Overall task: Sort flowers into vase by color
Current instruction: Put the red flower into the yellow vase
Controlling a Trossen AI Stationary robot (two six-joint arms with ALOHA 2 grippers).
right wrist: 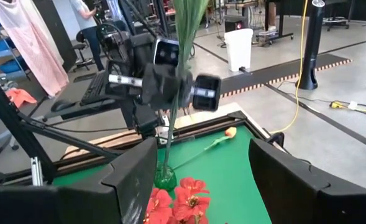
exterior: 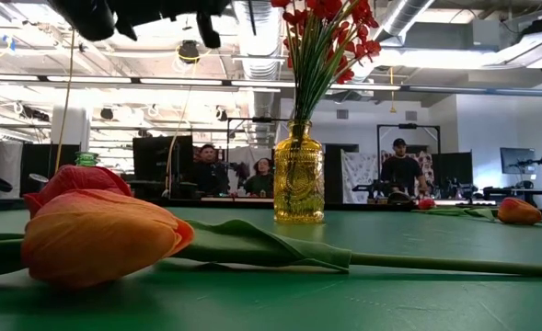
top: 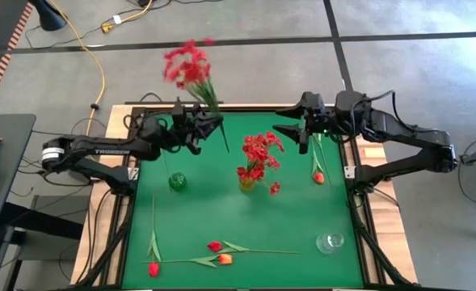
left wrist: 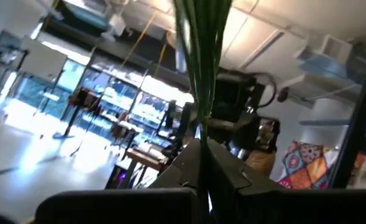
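Note:
My left gripper (top: 216,124) is over the table's far left, shut on a bunch of small red blossoms (top: 187,65) with green stems. The bunch is lifted high, to the right of the small green vase (top: 177,182). A yellow vase (top: 246,183) at the table's middle holds red flowers (top: 259,153). My right gripper (top: 292,132) hangs open at the far right, holding nothing. An orange tulip (top: 318,176) lies below it on the mat. Near the front edge lie a red bud (top: 153,268), another red bud (top: 215,246) and an orange tulip (top: 225,259). My left gripper pinches the bunch's green stems (left wrist: 201,134) between its two shut fingers, partway along their length. The fingers lie across the stems. The bunch is lifted clear and tilted, with the blossoms above the fingers and the stem ends (top: 225,148) sticking out below.
A clear glass vase (top: 330,242) stands at the front right of the green mat (top: 302,218). In the low view the front tulips (exterior: 96,239) lie close to the camera. People sit in the room beyond the table's far edge.

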